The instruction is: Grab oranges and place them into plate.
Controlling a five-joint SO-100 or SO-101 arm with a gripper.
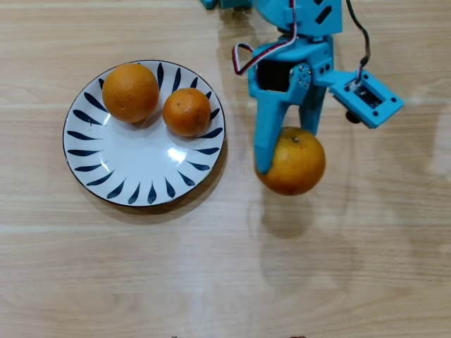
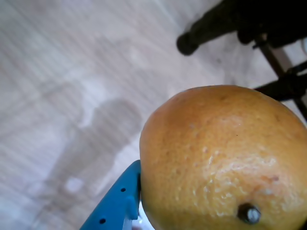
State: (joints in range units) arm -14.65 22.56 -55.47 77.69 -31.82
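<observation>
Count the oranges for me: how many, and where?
3. Larger orange and smaller orange sit on the plate; the third orange is in the gripper, right of the plate.

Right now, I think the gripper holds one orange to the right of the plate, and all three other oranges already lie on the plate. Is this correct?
Not quite. The overhead view shows only two oranges on the plate: the larger orange and the smaller orange. The rest holds: the gripper is closed on the third orange, to the right of the plate.
</observation>
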